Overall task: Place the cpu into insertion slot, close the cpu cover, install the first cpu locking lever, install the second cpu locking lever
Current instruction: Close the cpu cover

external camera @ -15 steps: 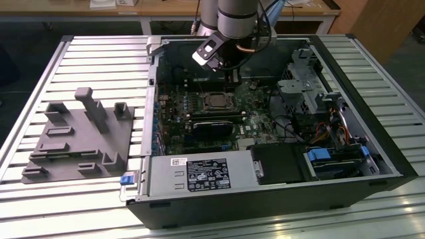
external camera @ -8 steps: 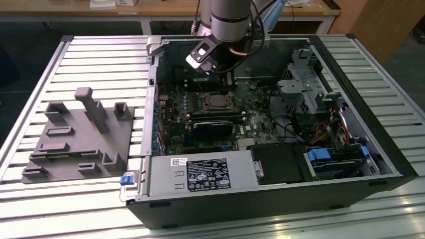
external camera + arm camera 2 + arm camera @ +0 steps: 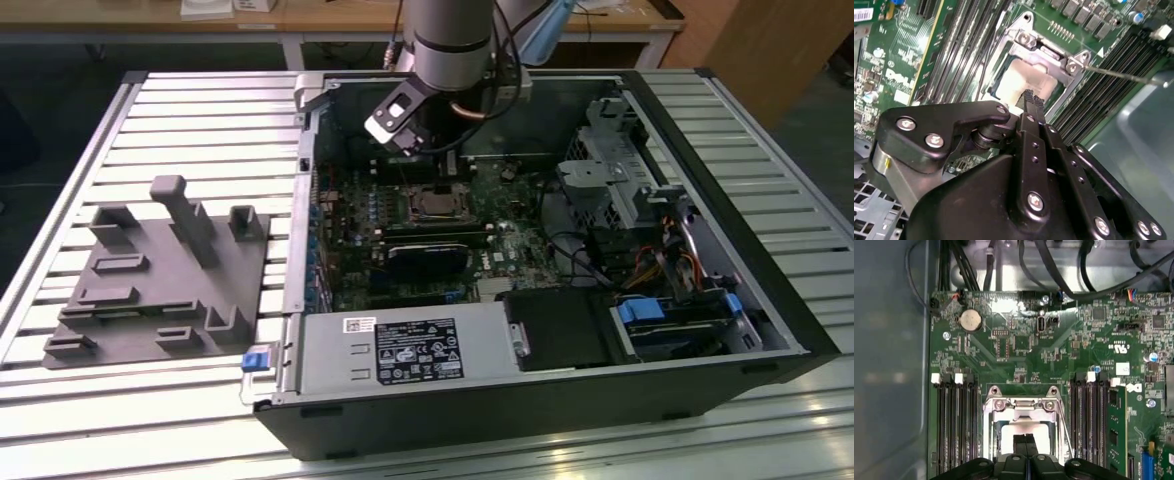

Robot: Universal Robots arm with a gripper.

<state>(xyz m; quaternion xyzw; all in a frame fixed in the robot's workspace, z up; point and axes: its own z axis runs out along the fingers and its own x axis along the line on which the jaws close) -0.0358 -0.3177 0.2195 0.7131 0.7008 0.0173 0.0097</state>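
The insertion slot [image 3: 430,206] sits in the middle of the green board inside the open computer case. The cpu [image 3: 1013,82] lies in it, its pale metal top showing in the window of the silvery cpu cover [image 3: 1050,56], which lies flat over it. In the first wrist view the cpu [image 3: 1024,428] and the cpu cover [image 3: 1024,404] show the same. A thin locking lever [image 3: 1124,76] juts out from a corner of the slot. My gripper [image 3: 1032,98] is shut and holds nothing, its tips hanging close above the cpu; the gripper [image 3: 424,160] stands just behind the slot in the exterior view.
Rows of black memory slots [image 3: 956,425] flank the socket on both sides. Cables [image 3: 1054,270] run along the case wall beyond the board. A grey fixture plate [image 3: 160,275] lies on the slatted table at the exterior view's left. Drive bays [image 3: 667,320] fill the case's right.
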